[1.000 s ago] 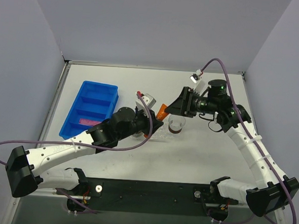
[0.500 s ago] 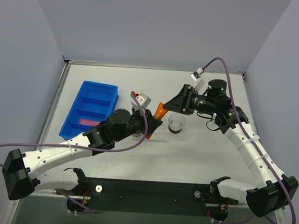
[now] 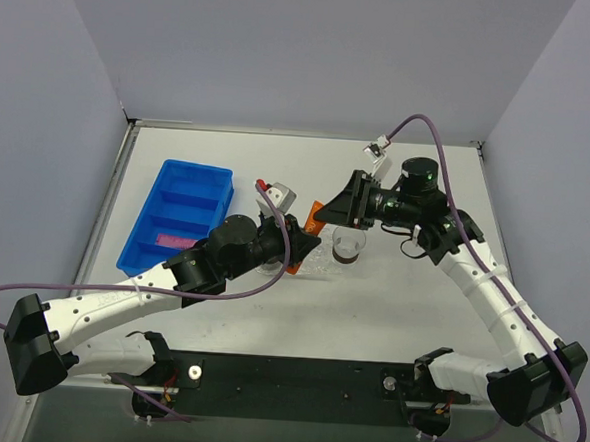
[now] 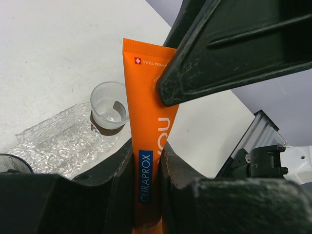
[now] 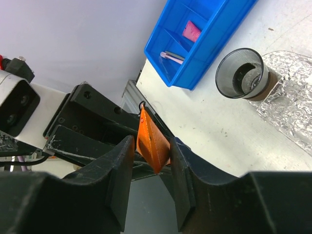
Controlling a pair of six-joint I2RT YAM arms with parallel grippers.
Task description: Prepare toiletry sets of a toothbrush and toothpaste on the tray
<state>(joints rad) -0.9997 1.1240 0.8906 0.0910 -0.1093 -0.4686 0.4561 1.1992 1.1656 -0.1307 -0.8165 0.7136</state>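
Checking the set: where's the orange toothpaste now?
Top view, mid-table: orange toothpaste clamped in the left gripper beside the tray, upper end inside the right gripper.

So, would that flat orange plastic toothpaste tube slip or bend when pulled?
Likely bendy: the flat orange plastic toothpaste tube is thin. Its glossy skin might slip in the left gripper, which pinches only one end.

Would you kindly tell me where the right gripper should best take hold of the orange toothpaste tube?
Its free upper end, pads on the broad flat faces. The left gripper pinches the lower end of the orange toothpaste tube, which stands up from it, so the right gripper should come from the opposite side.
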